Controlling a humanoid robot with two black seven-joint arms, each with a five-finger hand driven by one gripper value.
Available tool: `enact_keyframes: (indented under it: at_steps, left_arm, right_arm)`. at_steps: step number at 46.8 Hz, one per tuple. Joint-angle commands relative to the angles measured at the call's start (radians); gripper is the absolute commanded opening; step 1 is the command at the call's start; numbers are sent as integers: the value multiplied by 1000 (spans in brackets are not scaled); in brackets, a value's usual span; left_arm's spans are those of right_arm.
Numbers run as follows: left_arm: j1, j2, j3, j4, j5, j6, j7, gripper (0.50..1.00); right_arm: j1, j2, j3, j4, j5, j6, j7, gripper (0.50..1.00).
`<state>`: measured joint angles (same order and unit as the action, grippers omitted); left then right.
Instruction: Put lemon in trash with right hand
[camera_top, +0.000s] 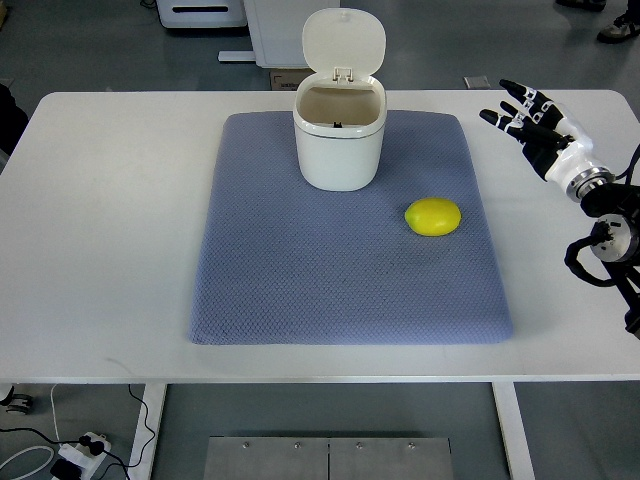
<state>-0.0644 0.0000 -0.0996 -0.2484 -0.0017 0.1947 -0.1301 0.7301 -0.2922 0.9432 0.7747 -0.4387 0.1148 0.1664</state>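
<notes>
Lemon (433, 216) lies on mat (300, 280), right hand (535, 125) apart, fingers (512, 88) spread.

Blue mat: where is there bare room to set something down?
The blue quilted mat is bare along its left side and whole near half. Only the white lidded trash bin at the far centre and the yellow lemon at right take room.
</notes>
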Motion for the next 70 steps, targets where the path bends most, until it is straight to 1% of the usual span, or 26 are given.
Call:
enact_keyframes:
  at_steps: [1, 28, 46, 52, 58, 61, 70]
  left_arm:
    - [0, 0, 0, 0, 0, 0, 0, 1000]
    - [0, 0, 0, 0, 0, 0, -2, 1000]
    - [0, 0, 0, 0, 0, 0, 0, 1000]
    - [0, 0, 0, 0, 0, 0, 0, 1000]
    - [0, 0, 0, 0, 0, 0, 0, 1000]
    - [0, 0, 0, 0, 0, 0, 0, 1000]
    - [0, 0, 0, 0, 0, 0, 0, 1000]
  right_arm:
    - [-1, -4, 0, 0, 0, 0, 1, 1000]
    - [-21, -16, -1, 26, 2, 2, 1, 1000]
    - [-126, -39, -4, 153, -20, -1, 7, 998]
    - [-181, -56, -4, 189, -46, -1, 35, 998]
    - [-207, -62, -4, 216, -46, 0, 50, 998]
    - [-212, -65, -4, 218, -48, 0, 59, 998]
    - [-202, -77, -4, 215, -43, 2, 59, 1000]
